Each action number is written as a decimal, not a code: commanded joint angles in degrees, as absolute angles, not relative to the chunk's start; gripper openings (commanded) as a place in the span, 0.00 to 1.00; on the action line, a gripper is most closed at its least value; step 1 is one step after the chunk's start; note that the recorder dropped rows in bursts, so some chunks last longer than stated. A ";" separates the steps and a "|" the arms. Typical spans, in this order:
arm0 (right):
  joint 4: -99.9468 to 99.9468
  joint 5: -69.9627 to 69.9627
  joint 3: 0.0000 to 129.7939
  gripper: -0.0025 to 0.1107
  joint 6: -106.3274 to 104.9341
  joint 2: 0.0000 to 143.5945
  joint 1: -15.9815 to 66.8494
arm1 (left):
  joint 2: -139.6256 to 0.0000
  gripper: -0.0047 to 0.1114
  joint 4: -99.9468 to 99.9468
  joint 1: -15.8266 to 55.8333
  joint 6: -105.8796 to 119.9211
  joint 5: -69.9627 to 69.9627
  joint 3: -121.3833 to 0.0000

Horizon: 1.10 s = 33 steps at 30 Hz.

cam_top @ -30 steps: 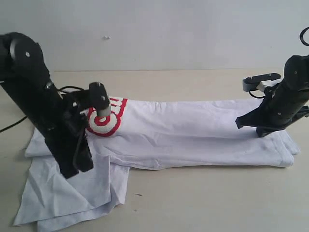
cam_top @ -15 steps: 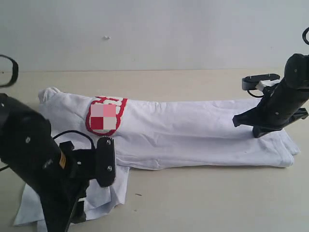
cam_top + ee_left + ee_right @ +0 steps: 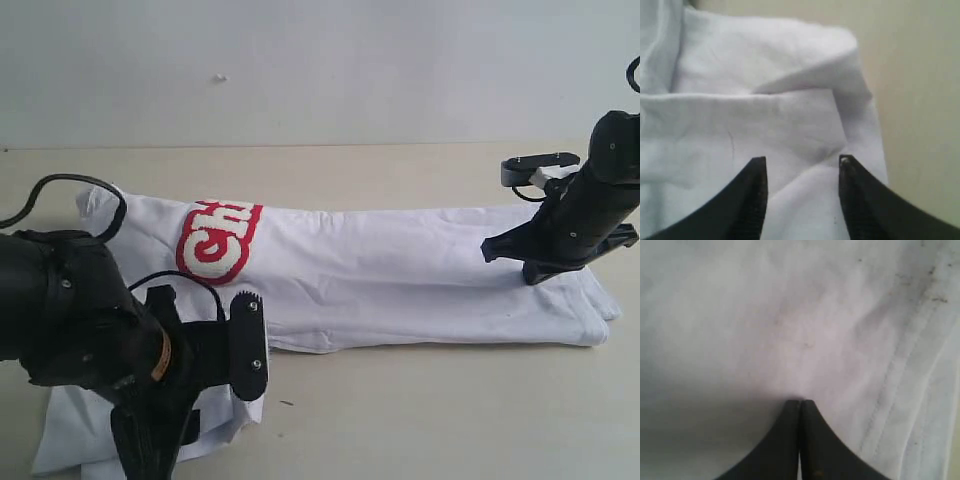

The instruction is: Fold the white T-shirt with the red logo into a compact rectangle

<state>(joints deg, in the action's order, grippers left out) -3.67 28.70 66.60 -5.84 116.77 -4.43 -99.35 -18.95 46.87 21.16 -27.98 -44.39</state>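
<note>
The white T-shirt lies as a long folded strip across the table, with a loose sleeve part spread at the front left. The red logo shows near the strip's left end, partly folded under. My left gripper is open just above rumpled white cloth near that sleeve's edge, with nothing between its fingers. My right gripper is shut, its tips resting on the shirt near the stitched hem. In the exterior view it stands at the strip's right end.
The left arm hides much of the front-left cloth, and its cable loops above it. The beige table surrounds the shirt, and a pale wall stands behind. Bare tabletop lies beside the sleeve edge.
My left arm has swung from over the logo to the front left and down over the sleeve, uncovering the logo. The right arm has barely moved.
</note>
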 commanded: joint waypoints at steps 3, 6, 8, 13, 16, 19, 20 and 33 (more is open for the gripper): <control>-4.24 28.67 66.25 0.02 -6.36 116.34 -4.64 | -97.85 0.43 -14.94 47.35 20.57 -29.66 -45.10; -4.24 28.77 66.25 0.02 -6.36 116.34 -4.64 | -100.09 0.43 -11.72 47.35 20.87 -29.33 -44.56; -4.13 28.78 66.25 0.02 -6.36 116.34 -4.64 | -100.20 0.43 -8.14 47.35 23.06 -29.43 -44.68; -4.13 28.78 66.25 0.02 -6.36 116.34 -4.64 | -101.24 0.43 -5.70 47.35 25.21 -30.01 -44.46; -4.13 28.78 66.25 0.02 -6.36 116.34 -4.64 | -103.09 0.43 -5.70 47.35 25.21 -30.01 -44.32; -4.26 28.78 66.25 0.02 -6.36 116.34 -4.64 | -104.47 0.43 -6.05 47.35 25.30 -29.90 -44.32; -4.26 28.78 66.25 0.02 -6.36 116.34 -4.64 | -104.65 0.43 -6.98 47.35 25.30 -29.90 -44.32; -4.59 28.78 66.25 0.02 -7.49 116.34 -4.64 | -101.48 0.04 -10.97 47.35 25.69 -40.08 -49.14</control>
